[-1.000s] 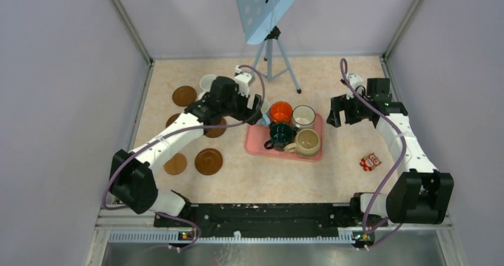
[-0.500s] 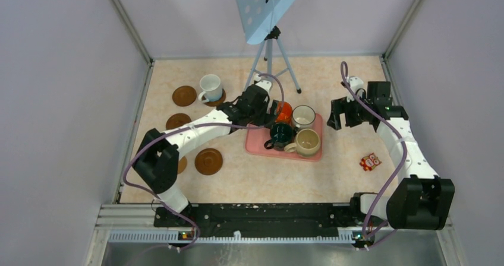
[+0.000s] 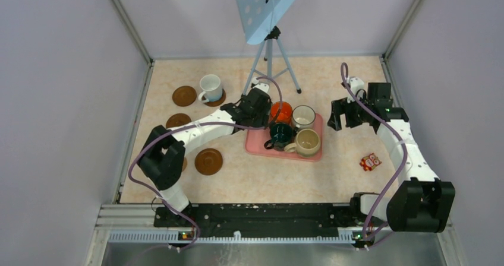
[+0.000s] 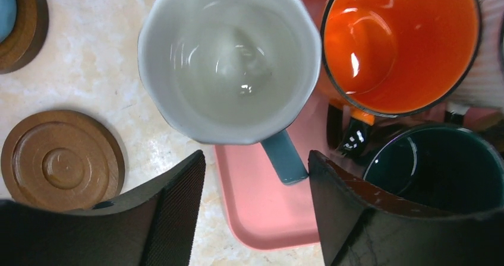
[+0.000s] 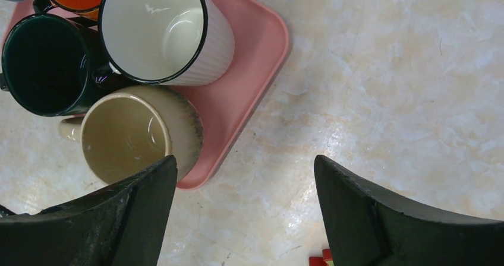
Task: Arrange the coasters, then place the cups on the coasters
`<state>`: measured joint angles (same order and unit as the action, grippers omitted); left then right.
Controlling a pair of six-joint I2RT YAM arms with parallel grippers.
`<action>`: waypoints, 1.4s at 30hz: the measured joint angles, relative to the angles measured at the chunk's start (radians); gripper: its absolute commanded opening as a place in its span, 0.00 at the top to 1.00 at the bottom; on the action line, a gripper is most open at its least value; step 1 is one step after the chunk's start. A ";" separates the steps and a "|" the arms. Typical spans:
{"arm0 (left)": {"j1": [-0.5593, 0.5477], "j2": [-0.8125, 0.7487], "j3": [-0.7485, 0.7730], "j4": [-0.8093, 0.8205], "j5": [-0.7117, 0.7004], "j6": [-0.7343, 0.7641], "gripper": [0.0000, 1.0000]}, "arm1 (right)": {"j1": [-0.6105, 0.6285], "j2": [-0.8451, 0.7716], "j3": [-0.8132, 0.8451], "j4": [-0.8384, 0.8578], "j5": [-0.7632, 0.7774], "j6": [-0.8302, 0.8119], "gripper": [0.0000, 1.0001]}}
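Found the left gripper [image 4: 255, 157] open, with its fingers either side of, and clear of, the blue-grey handle of a white mug [image 4: 229, 61] at the far left corner of the pink tray [image 4: 261, 218]; could not tell whether that mug stood on the tray or just off it. Saw the orange mug [image 4: 404, 46] just beside it on the tray, with the dark green mug [image 3: 280, 133], the dark-rimmed white mug [image 5: 160, 28] and the beige mug [image 5: 128, 138] crowded close. Found the right gripper [image 5: 243, 159] open too, holding nothing, above the table [image 3: 249, 183] just off the tray's right edge. Noted another white mug [image 3: 210, 88] on a coaster [image 3: 219, 100] near the table's far left corner, a bare brown coaster [image 3: 184, 95] beside it, and further coasters [image 3: 208, 161] nearer, toward the left edge.
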<state>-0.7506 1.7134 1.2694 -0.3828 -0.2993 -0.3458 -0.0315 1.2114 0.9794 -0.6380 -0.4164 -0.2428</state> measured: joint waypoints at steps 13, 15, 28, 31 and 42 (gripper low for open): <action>0.029 -0.016 -0.053 -0.004 0.038 0.065 0.48 | 0.000 -0.001 -0.005 0.006 0.000 -0.001 0.16; 0.038 -0.016 -0.053 0.008 0.058 0.087 0.48 | 0.000 -0.001 -0.005 0.005 0.000 -0.001 0.16; 0.082 0.030 -0.052 0.043 0.114 0.166 0.52 | 0.000 -0.001 -0.005 0.005 0.000 -0.010 0.16; 0.089 0.043 -0.052 0.049 0.129 0.173 0.58 | 0.000 -0.001 -0.005 0.005 0.000 -0.011 0.16; 0.100 0.062 -0.048 0.061 0.183 0.231 1.00 | 0.000 -0.001 -0.005 0.004 0.000 -0.016 0.16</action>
<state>-0.6502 1.7756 1.2209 -0.3218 -0.1158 -0.1146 -0.0315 1.2106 0.9749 -0.6342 -0.4164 -0.2588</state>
